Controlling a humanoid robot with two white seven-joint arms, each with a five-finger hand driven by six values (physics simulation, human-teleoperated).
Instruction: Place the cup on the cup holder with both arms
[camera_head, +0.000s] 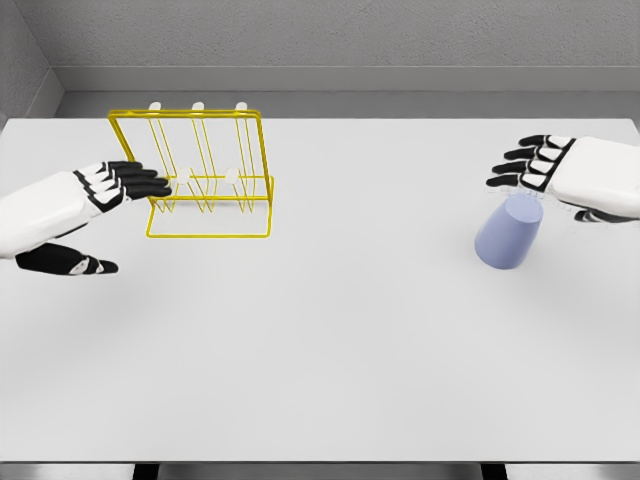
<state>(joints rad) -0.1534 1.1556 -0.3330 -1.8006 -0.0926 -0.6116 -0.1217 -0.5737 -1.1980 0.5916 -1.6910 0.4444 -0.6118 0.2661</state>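
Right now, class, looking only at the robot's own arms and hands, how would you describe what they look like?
Both arms are smooth glossy white shells with no cables or markings visible. The left hand and right hand each have a white palm casing and black fingers carrying white segment plates. The thumbs are black too.

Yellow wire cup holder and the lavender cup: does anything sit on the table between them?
No. In the head view, only bare white table separates the cup holder from the cup.
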